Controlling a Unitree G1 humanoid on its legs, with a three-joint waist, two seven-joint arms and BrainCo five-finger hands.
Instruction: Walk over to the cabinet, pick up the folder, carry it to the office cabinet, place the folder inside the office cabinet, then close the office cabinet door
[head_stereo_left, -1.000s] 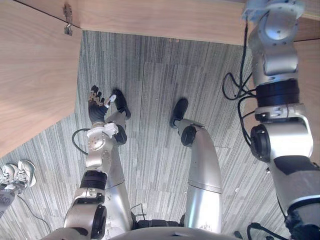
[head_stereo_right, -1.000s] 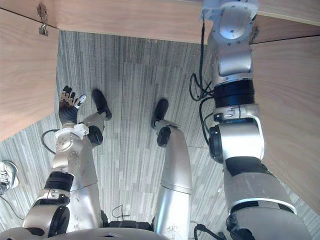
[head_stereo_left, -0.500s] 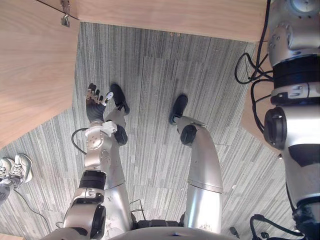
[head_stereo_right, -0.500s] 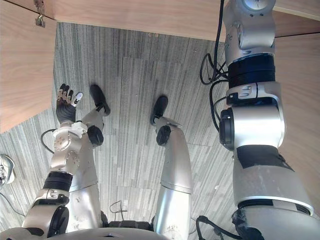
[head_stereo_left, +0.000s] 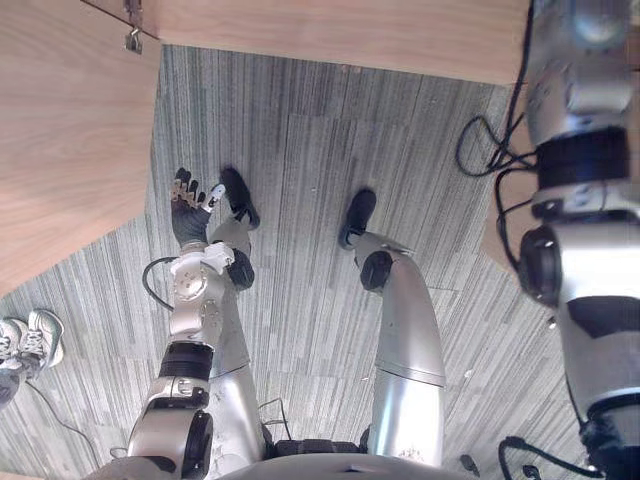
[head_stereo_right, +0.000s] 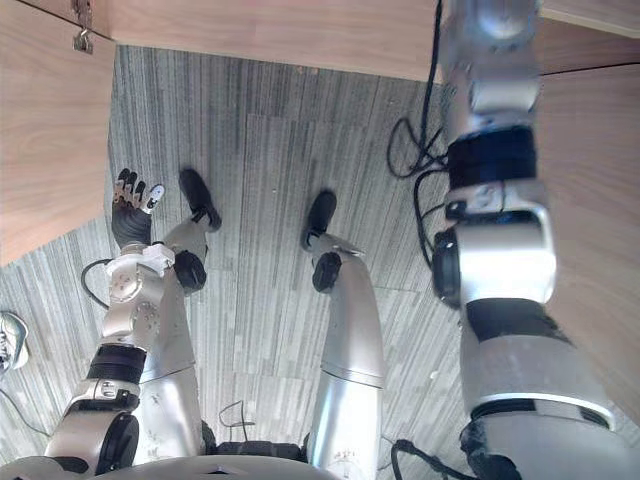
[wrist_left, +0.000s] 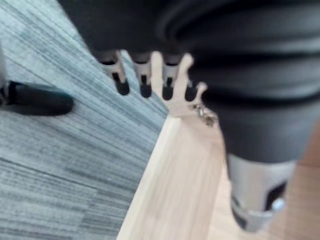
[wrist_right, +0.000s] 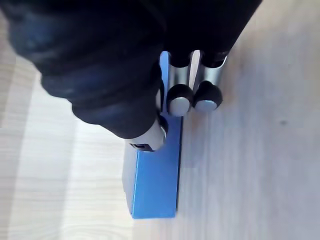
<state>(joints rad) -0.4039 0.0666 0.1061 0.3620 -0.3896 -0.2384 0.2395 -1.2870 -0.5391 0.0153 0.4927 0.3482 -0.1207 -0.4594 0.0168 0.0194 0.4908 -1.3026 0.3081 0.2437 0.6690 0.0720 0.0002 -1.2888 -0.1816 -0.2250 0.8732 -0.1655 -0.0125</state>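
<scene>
Right hand (wrist_right: 125, 75) pinches the blue folder (wrist_right: 152, 187) between thumb and fingers, over a wood surface (wrist_right: 260, 165). Left hand (head_stereo_left: 188, 213) hangs empty, fingers straight.

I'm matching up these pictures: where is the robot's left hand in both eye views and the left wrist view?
Left eye view: left hand, left of centre, beside the wooden door.
Right eye view: far left, by the same door.
Left wrist view: its fingers, pointing toward the door.
Shared landmark: the door's metal hinge.

Both eye views face steeply down from the head, sharing the carpet (head_stereo_left: 320, 130). Wrist views look closely along the left hand (wrist_left: 142, 75) and right hand (wrist_right: 180, 97).
</scene>
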